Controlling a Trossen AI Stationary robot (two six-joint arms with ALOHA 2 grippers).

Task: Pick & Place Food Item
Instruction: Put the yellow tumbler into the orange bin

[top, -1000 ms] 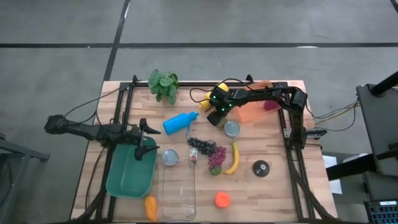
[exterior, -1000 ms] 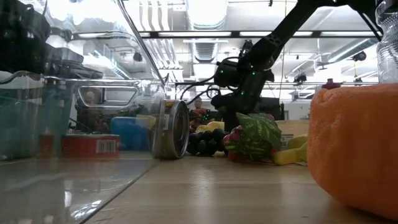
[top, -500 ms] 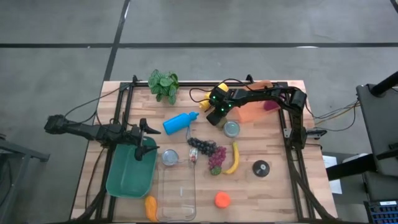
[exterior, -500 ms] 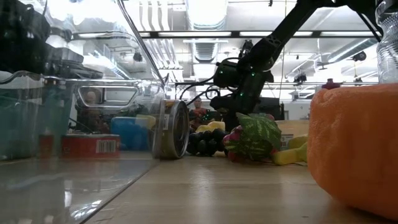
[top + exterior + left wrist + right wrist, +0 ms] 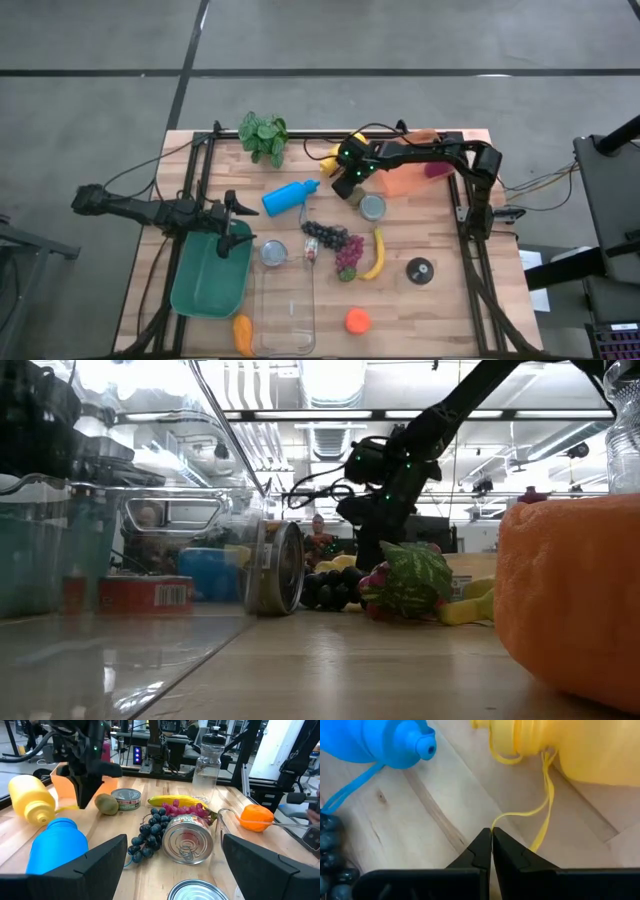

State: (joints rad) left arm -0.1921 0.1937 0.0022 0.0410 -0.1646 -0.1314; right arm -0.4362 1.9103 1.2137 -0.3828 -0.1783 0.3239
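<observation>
My right gripper (image 5: 347, 181) is shut and points down between the yellow bottle (image 5: 330, 160), the blue bottle (image 5: 290, 197) and a green kiwi (image 5: 357, 197). In the right wrist view its fingertips (image 5: 491, 833) stand at the bend of the yellow bottle's strap (image 5: 546, 795). In the left wrist view the kiwi (image 5: 106, 803) lies on the table beside a tin (image 5: 126, 799). Grapes (image 5: 330, 237), a banana (image 5: 377, 255) and an orange (image 5: 357, 320) also lie on the table. My left gripper (image 5: 236, 216) is open and empty over the far rim of the green bin (image 5: 205, 285). My right gripper's shut fingertips come from above at the bend of the yellow strap (image 5: 512, 819), which runs up to them off the table and seems pinched between them.
A clear container (image 5: 285, 310) stands at the near edge, with a carrot (image 5: 242, 333) beside it. Tins (image 5: 372, 207) (image 5: 273, 252), a clear bottle with a black lid (image 5: 419, 269), an orange box (image 5: 405, 182) and a plant (image 5: 263, 137) stand about the table.
My right gripper has risen a little and gone slightly toward the table's far edge, away from the kiwi. The kiwi and the bottles lie where they were.
</observation>
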